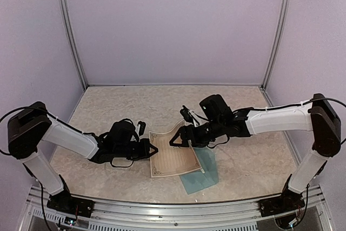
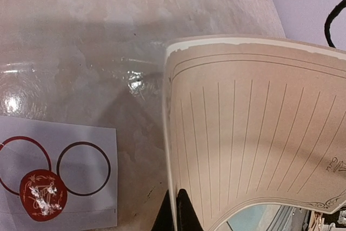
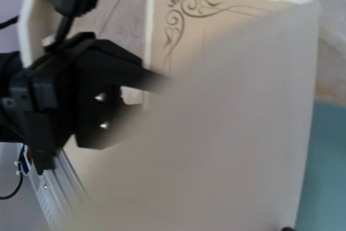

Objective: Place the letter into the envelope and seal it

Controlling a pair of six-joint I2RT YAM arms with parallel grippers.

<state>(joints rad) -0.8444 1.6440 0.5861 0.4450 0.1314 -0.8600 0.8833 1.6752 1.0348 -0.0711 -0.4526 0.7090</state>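
The letter (image 1: 170, 158), a cream lined sheet with an ornate border, lies partly over the teal envelope (image 1: 203, 174). My left gripper (image 1: 153, 149) is shut on the letter's left edge, and in the left wrist view the gripper (image 2: 177, 201) pinches the sheet (image 2: 254, 133) edge-on. The envelope (image 2: 254, 217) shows under the letter's curled lower edge. My right gripper (image 1: 177, 139) is at the letter's raised far right corner. In the right wrist view the bent letter (image 3: 216, 41) blurs across the lens and hides the jaws. The envelope (image 3: 327, 160) shows at the right.
A small white card (image 2: 54, 171) with ring outlines and a red round sticker (image 2: 43, 195) lies on the marble tabletop left of the letter. The left arm's black gripper body (image 3: 81, 96) fills the left of the right wrist view. The table's metal rail (image 1: 173, 209) runs along the near edge.
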